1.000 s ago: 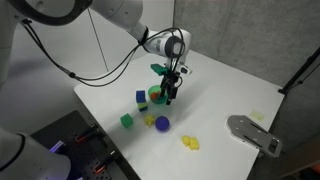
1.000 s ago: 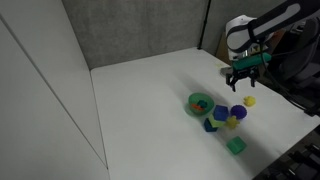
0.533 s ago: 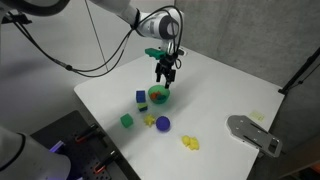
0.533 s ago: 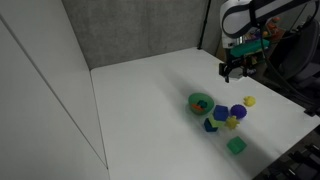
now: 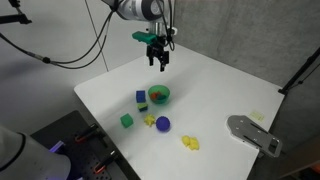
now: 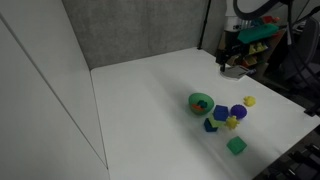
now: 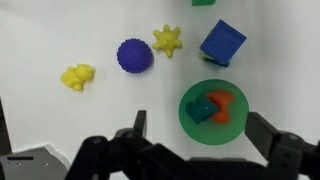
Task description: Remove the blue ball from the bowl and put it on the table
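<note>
The blue ball [image 7: 133,55] lies on the white table [image 7: 60,30], outside the green bowl [image 7: 213,135]. It also shows in both exterior views [image 5: 162,124] [image 6: 238,111]. The bowl [image 5: 159,96] [image 6: 200,102] holds a teal piece [image 7: 200,109] and an orange piece [image 7: 222,102]. My gripper [image 7: 196,122] is open and empty. It hangs high above the table, over the area near the bowl, in both exterior views [image 5: 157,57] [image 6: 228,57].
A blue cube [image 5: 141,97] [image 7: 222,42] sits beside the bowl. A yellow star [image 7: 166,40] and a yellow piece [image 7: 77,76] lie near the ball. A green cube [image 5: 127,121] sits toward the front. A grey device [image 5: 255,133] lies at the table's right edge.
My gripper has risen from well above the table near the ball and moved toward the back of the table, empty. The objects on the table have not moved.
</note>
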`<act>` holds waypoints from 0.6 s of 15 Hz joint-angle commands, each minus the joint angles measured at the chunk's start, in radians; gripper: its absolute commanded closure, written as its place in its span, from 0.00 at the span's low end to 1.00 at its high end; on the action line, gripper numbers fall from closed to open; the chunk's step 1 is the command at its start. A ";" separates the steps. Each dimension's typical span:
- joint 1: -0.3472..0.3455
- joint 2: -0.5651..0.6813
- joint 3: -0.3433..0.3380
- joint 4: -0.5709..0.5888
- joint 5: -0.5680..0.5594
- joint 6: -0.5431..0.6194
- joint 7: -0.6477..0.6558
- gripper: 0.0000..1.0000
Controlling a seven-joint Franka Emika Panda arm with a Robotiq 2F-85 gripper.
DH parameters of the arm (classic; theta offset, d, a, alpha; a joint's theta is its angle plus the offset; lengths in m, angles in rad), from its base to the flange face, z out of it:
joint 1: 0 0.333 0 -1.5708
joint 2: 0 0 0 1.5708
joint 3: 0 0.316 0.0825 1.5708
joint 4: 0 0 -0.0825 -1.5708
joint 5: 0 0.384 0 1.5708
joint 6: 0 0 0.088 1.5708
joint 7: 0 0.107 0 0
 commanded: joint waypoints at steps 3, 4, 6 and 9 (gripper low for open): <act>-0.013 -0.230 0.034 -0.215 0.009 0.073 -0.042 0.00; -0.014 -0.259 0.037 -0.228 0.014 0.054 -0.037 0.00; -0.017 -0.314 0.043 -0.249 0.028 0.024 -0.027 0.00; -0.023 -0.371 0.048 -0.239 0.071 -0.062 -0.029 0.00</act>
